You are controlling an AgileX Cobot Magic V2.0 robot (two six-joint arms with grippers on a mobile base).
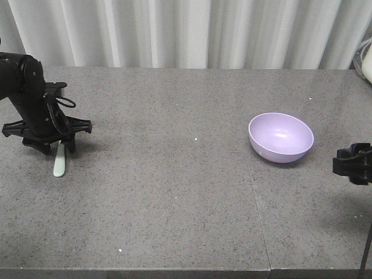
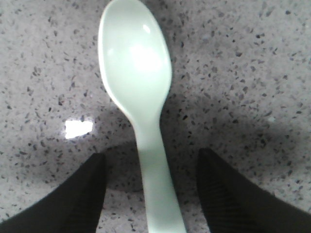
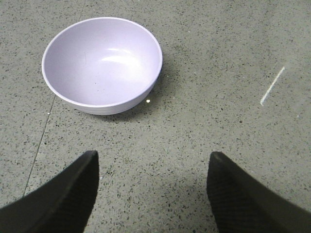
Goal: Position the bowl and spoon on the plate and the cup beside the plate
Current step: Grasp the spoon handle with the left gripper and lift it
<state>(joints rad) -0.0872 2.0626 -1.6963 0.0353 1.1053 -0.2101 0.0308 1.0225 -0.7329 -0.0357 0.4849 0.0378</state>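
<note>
The mint-green spoon (image 1: 59,163) (image 2: 141,97) lies flat on the grey table at the far left. My left gripper (image 1: 56,146) (image 2: 150,162) hangs low over its handle, open, one finger on each side with clear gaps to the handle. The lavender bowl (image 1: 281,136) (image 3: 103,63) stands upright and empty on the right. My right gripper (image 1: 353,163) (image 3: 151,162) is open at the right edge, a short way from the bowl, with only bare table between its fingers. The plate and the cup are out of view.
White curtains hang behind the grey speckled table (image 1: 174,174). A seam (image 1: 258,215) runs through the table top near the bowl. A pale object (image 1: 367,61) shows at the far right edge. A white scratch mark (image 3: 272,86) lies right of the bowl.
</note>
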